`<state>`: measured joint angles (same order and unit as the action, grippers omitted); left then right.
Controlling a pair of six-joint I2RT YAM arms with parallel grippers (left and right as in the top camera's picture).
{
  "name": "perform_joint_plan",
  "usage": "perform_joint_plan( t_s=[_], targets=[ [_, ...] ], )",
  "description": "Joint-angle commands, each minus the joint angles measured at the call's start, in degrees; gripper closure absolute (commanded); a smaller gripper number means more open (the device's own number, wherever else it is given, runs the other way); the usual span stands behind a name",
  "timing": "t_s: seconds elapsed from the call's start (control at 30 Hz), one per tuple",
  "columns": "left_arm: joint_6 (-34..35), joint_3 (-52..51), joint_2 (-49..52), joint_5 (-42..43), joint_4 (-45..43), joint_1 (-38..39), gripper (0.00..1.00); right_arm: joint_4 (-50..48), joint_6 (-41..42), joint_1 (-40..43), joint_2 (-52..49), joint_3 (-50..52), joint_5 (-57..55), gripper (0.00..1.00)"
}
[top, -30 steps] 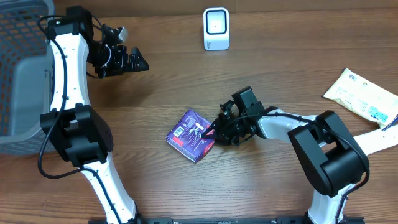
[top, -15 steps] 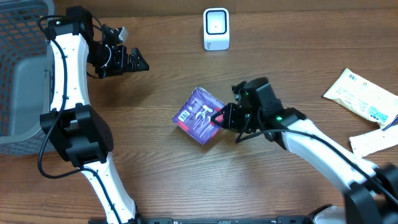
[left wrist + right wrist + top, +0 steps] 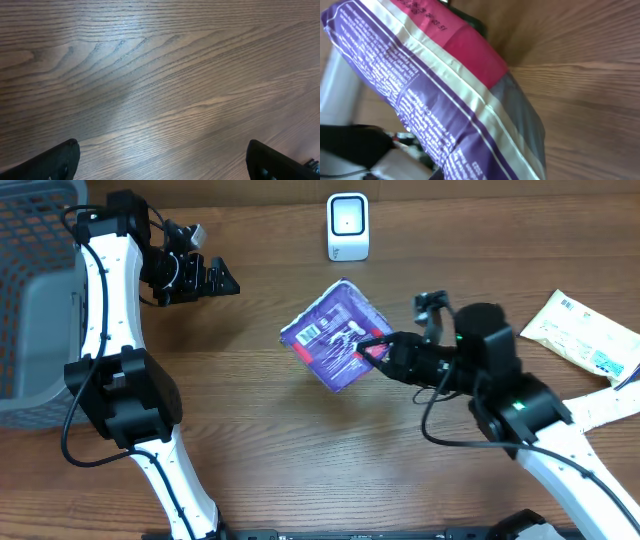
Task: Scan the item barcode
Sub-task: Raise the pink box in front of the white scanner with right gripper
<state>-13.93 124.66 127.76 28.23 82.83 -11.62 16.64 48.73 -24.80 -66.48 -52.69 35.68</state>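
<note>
Overhead view: my right gripper (image 3: 378, 350) is clamped on the right edge of the purple packet (image 3: 335, 335).
Packet place: in front of the scanner (image 3: 347, 226), held off the wooden table (image 3: 300, 470), tilted, white barcode label (image 3: 308, 332) facing up.
Packet surface: glossy crinkled film, flat and roughly square; white stripes, pink band and fine print show in the right wrist view.
Scanner shape: small white box with rounded corners.
Left gripper (image 3: 210, 277): left of the scanner, black fingers (image 3: 57, 160) spread wide over grained wood, holding nothing.
</note>
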Motion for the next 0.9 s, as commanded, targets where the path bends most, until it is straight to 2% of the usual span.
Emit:
perform_joint_plan(
  t_s=[0.0, 0.27, 0.73, 0.83, 0.87],
  targets=[
    [-0.63, 1.29, -0.92, -0.31, 0.81, 0.02, 0.00, -0.17, 5.97, 1.73, 4.83, 0.11, 4.04, 0.96],
    [-0.66, 1.29, -0.92, -0.39, 0.90, 0.02, 0.00, 0.46, 12.70, 2.10, 8.63, 0.11, 5.16, 0.96],
    [-0.66, 1.29, -0.92, -1.86, 0.87, 0.02, 0.00, -1.79, 15.39, 2.10, 8.66, 0.11, 4.42, 0.96],
    [-0.66, 1.29, -0.92, -1.86, 0.87, 0.02, 0.00, -3.98, 13.27, 2.10, 8.66, 0.11, 2.86, 0.96],
    [-0.66, 1.29, -0.92, -1.86, 0.87, 0.02, 0.00, -4.59, 7.82, 2.10, 8.66, 0.11, 0.68, 0.96]
  ],
)
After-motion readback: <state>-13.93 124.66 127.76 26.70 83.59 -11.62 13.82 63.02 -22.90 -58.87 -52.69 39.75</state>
